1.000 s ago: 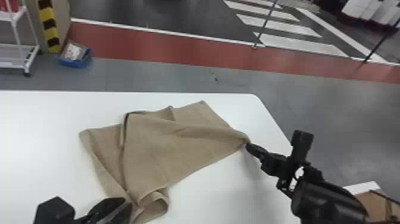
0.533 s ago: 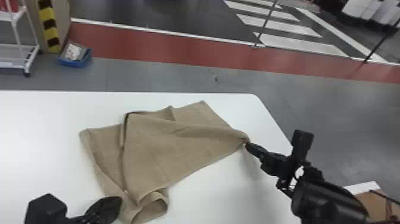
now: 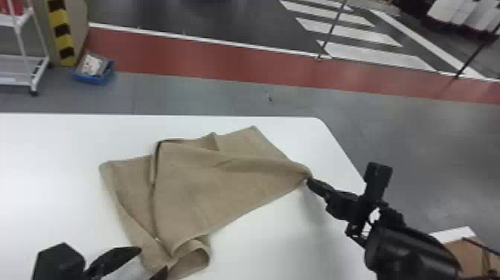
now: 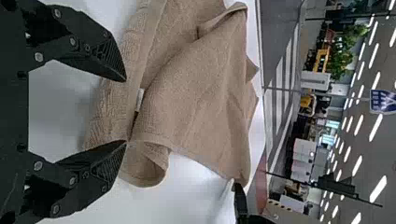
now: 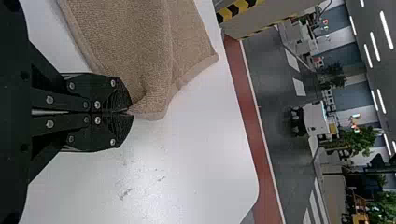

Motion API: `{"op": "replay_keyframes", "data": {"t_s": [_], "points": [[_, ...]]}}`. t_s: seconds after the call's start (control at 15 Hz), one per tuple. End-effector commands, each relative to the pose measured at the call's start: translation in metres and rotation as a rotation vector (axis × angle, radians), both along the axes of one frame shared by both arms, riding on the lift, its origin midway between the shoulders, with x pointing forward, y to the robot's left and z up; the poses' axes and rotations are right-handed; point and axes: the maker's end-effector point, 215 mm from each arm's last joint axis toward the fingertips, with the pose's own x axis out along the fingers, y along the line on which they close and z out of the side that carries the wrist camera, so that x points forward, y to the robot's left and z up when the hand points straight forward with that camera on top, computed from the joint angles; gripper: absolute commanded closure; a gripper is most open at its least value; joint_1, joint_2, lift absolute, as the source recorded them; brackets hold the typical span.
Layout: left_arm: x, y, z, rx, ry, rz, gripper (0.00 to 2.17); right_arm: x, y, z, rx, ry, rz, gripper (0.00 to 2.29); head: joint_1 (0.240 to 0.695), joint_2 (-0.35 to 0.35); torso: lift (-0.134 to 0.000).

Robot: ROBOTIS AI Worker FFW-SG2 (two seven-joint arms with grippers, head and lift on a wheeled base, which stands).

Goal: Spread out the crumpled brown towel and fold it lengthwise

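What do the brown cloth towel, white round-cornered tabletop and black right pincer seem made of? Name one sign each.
Brown cloth towel: probably cotton terry, matt; pebbly texture.
White round-cornered tabletop: perhaps laminate, smooth, slightly glossy; soft glare.
Black right pincer: matt metal or plastic, unclear which; rigid, sharp-edged parts.

Beyond the table, the floor is crossed by a red band, and past that a crosswalk is seen painted on dark ground. Beyond the table's far left part, a blue bin is set on the floor, with a white cart and black-and-yellow tape near it. An open brown box is placed to the table's right. Far beyond the table, plants, a blue sign and ceiling lights are shown.
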Motion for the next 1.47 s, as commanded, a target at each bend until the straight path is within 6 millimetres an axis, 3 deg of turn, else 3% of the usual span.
{"op": "replay_keyframes", "data": {"t_s": [0.0, 0.8, 1.0, 1.13, 1.2, 1.33, 1.4], "points": [[-0.003, -0.009, -0.004, 0.010, 0.010, -0.015, 0.17, 0.001, 0.000, 0.002, 0.002, -0.006, -0.001, 1.69, 0.695, -0.350, -0.124], [0.013, 0.005, -0.015, 0.099, -0.024, 0.009, 0.36, 0.002, -0.001, 0.007, 0.031, -0.027, -0.006, 1.69, 0.695, -0.350, -0.124], [0.012, 0.004, -0.013, 0.098, -0.023, 0.008, 0.69, 0.001, -0.001, 0.007, 0.035, -0.028, -0.007, 1.69, 0.695, -0.350, -0.124], [0.016, 0.006, -0.003, 0.077, -0.034, 0.024, 1.28, 0.001, 0.000, 0.008, 0.033, -0.032, -0.005, 1.69, 0.695, -0.350, -0.124], [0.018, 0.007, 0.002, 0.068, -0.042, 0.031, 1.48, 0.001, 0.000, 0.009, 0.033, -0.033, -0.005, 1.69, 0.695, -0.350, -0.124], [0.027, 0.017, 0.013, 0.050, -0.054, 0.062, 1.72, 0.000, 0.000, 0.008, 0.033, -0.030, -0.005, 1.69, 0.695, -0.350, -0.124], [0.033, 0.026, 0.018, 0.043, -0.060, 0.083, 1.72, 0.001, 0.000, 0.009, 0.033, -0.032, -0.005, 1.69, 0.695, -0.350, -0.124]]}}
